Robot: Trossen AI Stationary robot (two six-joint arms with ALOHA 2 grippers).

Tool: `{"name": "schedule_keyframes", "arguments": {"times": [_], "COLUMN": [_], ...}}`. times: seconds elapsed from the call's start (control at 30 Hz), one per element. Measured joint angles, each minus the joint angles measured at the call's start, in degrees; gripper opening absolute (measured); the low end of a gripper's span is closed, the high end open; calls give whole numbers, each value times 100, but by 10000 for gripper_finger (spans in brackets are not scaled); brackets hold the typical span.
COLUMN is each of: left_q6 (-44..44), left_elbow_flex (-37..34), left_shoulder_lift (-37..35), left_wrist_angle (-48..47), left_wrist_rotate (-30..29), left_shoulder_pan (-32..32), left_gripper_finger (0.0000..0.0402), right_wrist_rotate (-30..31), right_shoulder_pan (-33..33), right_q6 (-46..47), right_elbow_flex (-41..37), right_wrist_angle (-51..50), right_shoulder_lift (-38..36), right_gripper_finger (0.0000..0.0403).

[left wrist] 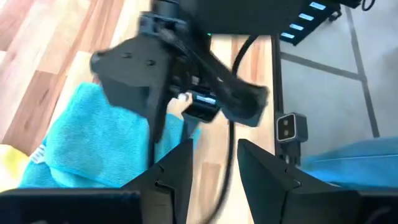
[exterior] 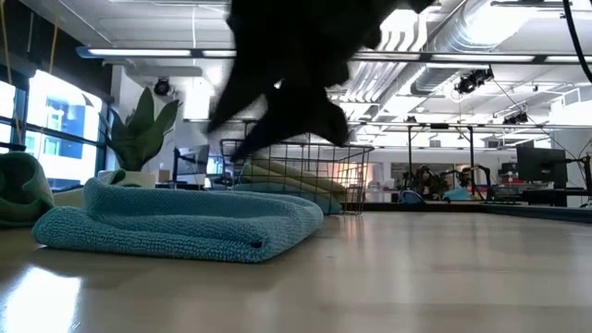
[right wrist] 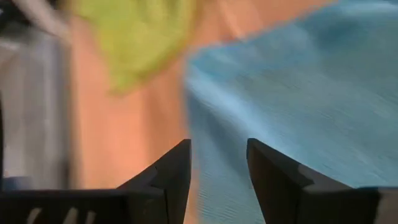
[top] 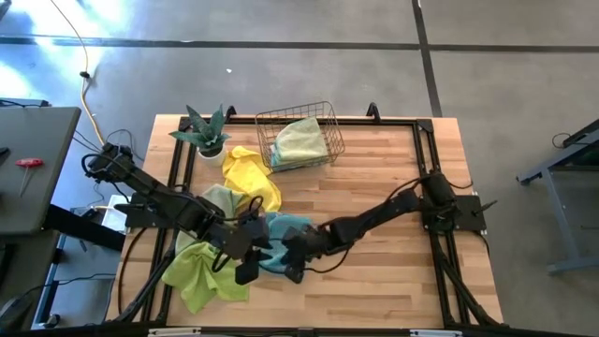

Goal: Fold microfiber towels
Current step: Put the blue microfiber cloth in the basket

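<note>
the blue towel [exterior: 176, 220] lay folded, soft and floppy; best pinched at a corner; both grippers' fingers stood apart, empty.

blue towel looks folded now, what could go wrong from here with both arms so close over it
1. The right end effector, fingers open and empty, hangs just above the folded light blue towel; pulling away could snag the pile and undo the fold.
2. The left end effector sits very near the right one, so the two could collide.
3. The lime green towel lies near the table edge and may slide off.
</note>
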Motion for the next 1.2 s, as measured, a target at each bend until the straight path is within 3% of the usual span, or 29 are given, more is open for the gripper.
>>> {"name": "schedule_keyframes", "arguments": {"times": [0.13, 0.27, 0.6, 0.97, 1.2], "left_q6": [-39, -39, -147, -188, -89], "left_elbow_flex": [0, 0, 0, 0, -95], "left_shoulder_lift": [0, 0, 0, 0, 0], "left_wrist_angle": [-15, -9, -6, -7, 63], "left_wrist_rotate": [-36, -54, -116, -117, -222], "left_shoulder_pan": [-23, -27, -25, -27, -25], "left_gripper_finger": [117, 117, 117, 117, 117], "right_wrist_rotate": [900, 1280, 672, 887, 941], "right_shoulder_pan": [158, 155, 62, 309, 565], "right_q6": [32, -194, -380, -905, -744], "right_elbow_flex": [-11, -9, 39, -44, -100], "right_wrist_angle": [-460, -405, -1099, -4232, -4437], "right_shoulder_lift": [185, 312, 576, 3, -867], "right_gripper_finger": [140, 140, 139, 139, 139]}}
